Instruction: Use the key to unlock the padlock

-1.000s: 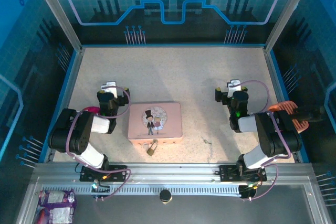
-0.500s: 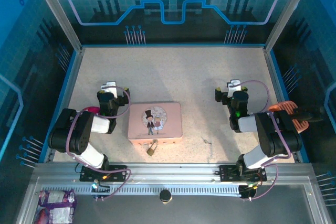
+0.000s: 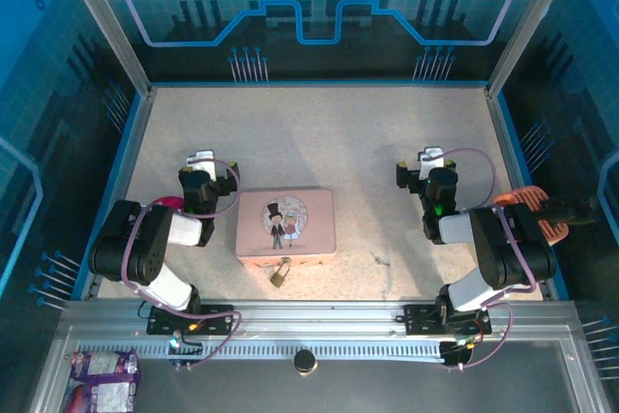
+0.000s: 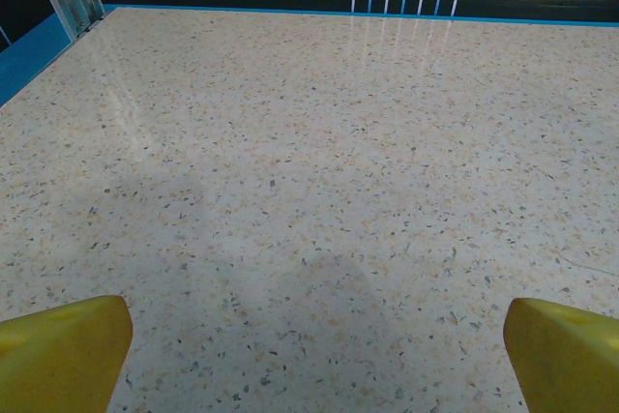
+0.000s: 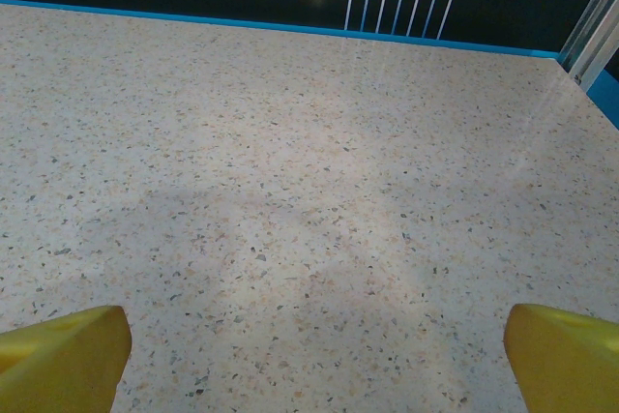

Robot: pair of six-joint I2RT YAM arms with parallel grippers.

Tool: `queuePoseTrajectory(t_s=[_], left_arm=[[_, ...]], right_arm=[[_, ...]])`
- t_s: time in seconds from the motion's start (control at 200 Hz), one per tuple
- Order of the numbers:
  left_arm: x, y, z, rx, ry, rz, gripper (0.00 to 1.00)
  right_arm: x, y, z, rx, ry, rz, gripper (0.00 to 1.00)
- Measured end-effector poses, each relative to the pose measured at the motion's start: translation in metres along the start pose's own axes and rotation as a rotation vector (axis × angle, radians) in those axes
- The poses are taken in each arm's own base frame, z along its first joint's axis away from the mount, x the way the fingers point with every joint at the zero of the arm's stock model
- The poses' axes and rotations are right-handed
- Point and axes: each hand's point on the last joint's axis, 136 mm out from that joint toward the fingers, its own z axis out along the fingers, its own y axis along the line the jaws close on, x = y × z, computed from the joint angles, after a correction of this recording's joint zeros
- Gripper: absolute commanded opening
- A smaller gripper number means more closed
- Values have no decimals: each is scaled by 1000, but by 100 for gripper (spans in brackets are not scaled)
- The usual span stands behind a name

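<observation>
While the left gripper (image 3: 200,158) and right gripper (image 3: 430,155) gape wide and empty, the padlock (image 3: 280,275) at lower centre looks small and slippery, likely best pinched by its brass body.

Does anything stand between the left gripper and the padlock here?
Partly: the pink tin lies between the open left gripper and the padlock, which rests at the tin's near edge. The straight line crosses the tin's left corner.
</observation>
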Motion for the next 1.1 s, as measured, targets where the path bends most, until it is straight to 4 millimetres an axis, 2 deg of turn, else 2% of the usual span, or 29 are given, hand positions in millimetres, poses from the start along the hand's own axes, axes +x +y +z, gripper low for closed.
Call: queuePoseTrajectory(t_s=[0.105, 0.22, 0.285, 0.49, 0.63, 0.695, 0.745, 0.816, 0.926, 1.026, 1.101], left_arm=[[-10, 0, -6, 5, -12, -2, 99], [-40, -1, -23, 13, -75, -17, 99], [-56, -1, -36, 16, -95, -43, 99], [-115, 6, -70, -16, -89, -250, 99], [-158, 22, -99, -97, -47, -452, 99], [-167, 25, -112, -104, -37, -510, 99], [-167, 26, -121, -105, -25, -542, 99], [-158, 28, -132, -99, 8, -574, 99], [-147, 22, -147, -28, 24, -589, 99], [-143, 9, -156, 64, 49, -589, 99], [-140, -8, -154, 150, 100, -559, 99]], right_arm=[[-2, 4, -1, -10, -13, -16, 100], [-1, 11, -10, -29, -21, -42, 100], [-8, 15, -18, -32, -35, -63, 100], [-75, 38, -62, -99, -172, -86, 100], [-137, 23, -98, -96, -220, 116, 100], [-161, 15, -116, -107, -234, 228, 100], [-169, 8, -129, -112, -215, 329, 100], [-169, -2, -146, -119, -163, 468, 100], [-148, -12, -165, -147, -90, 581, 100], [-126, -6, -178, -186, 2, 630, 100], [-106, 1, -184, -199, 100, 643, 100]])
